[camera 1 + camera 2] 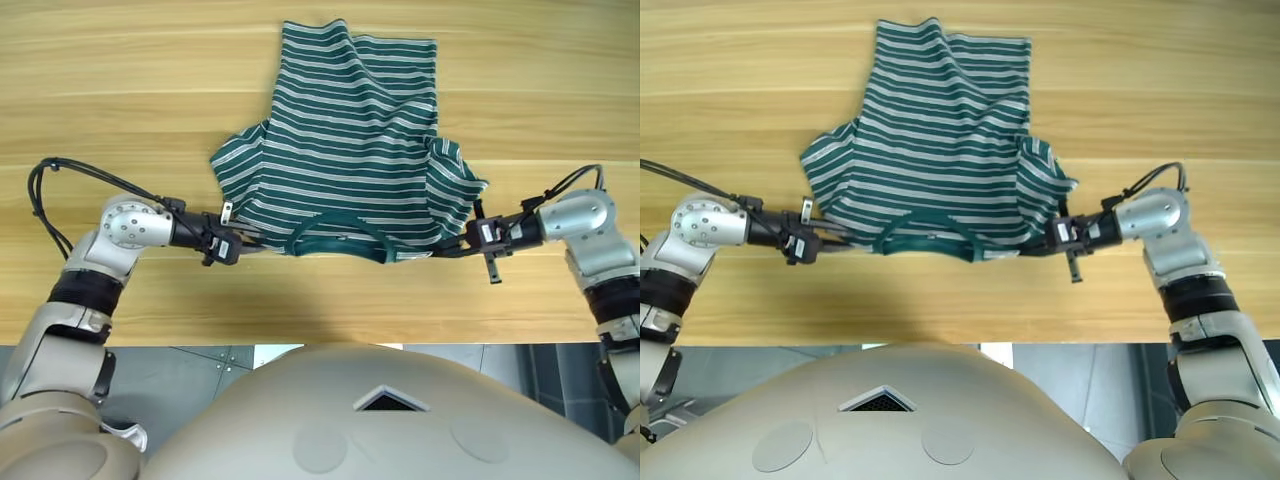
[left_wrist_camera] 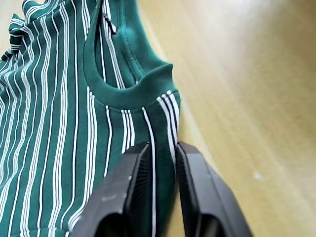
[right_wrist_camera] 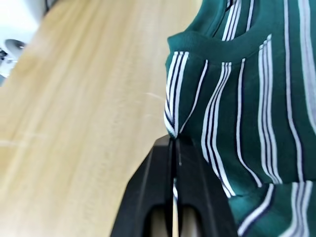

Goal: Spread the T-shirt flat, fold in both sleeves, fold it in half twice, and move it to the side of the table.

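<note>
Beside the collar (image 1: pixel 338 238), left hand (image 1: pixel 248 242) and right hand (image 1: pixel 448 246) each pinch a shoulder of the shirt (image 1: pixel 345 130), spread on the counter (image 1: pixel 120 90). Uneven pulling may slip the thin grip or skew it.

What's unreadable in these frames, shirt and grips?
- Right wrist view: how much cloth the right gripper pinches; its shut fingers cover it.
- Left wrist view: the hem, cut off by the frame edge; the left gripper grips near the collar.
</note>
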`<state>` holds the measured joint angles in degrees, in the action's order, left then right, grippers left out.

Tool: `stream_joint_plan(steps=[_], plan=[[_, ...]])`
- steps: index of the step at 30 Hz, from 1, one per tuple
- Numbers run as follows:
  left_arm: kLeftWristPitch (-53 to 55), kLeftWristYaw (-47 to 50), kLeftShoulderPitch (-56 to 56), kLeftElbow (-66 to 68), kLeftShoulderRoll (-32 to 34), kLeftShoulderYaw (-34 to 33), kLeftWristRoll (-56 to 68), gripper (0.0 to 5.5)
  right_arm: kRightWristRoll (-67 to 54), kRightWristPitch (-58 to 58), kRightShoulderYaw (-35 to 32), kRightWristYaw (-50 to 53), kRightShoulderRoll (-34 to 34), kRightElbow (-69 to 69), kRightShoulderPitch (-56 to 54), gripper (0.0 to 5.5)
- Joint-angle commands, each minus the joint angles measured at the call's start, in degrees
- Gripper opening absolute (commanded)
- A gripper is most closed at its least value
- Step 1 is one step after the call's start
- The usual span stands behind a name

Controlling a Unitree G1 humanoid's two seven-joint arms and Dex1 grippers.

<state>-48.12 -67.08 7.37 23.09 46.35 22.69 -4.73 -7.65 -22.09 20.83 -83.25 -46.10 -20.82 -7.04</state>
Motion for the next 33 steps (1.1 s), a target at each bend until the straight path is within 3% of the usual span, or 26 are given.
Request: stream_joint_plan(steps=[1,10,17,20,23,33], plan=[[2.7,-1.41,-3.39,-3.69,3.46,1.08,-0.74,1.74,1.42,0.02,0.02,0.1,-0.93,0.88,2.11,0.0],[4.64,-2.14,-7.61,-9.97,7.16,0.57,4.23,3.0,-5.21,2.51,-5.1,-3.24,-4.57,5.75,5.93,1.36],[9.7,-9.02,0.21,-9.82,4.84,-6.8,25.98,4.27,-10.88,2.65,-11.5,-3.86,-5.55,9.86,5.24,2.72],[9.87,-9.2,8.3,0.67,0.69,-9.74,26.02,4.27,-11.38,2.76,-13.2,-2.98,-5.07,10.0,4.27,2.72],[7.49,-9.52,13.2,9.79,-2.46,-10.71,23.07,4.29,-11.2,3.02,-14.23,-2.58,-4.73,8.67,2.78,2.22],[-2.81,2.6,23.1,31.67,-8.81,-9.82,5.37,2.57,-2.84,-1.28,-12.83,2.19,-2.65,1.09,0.1,0.34]])
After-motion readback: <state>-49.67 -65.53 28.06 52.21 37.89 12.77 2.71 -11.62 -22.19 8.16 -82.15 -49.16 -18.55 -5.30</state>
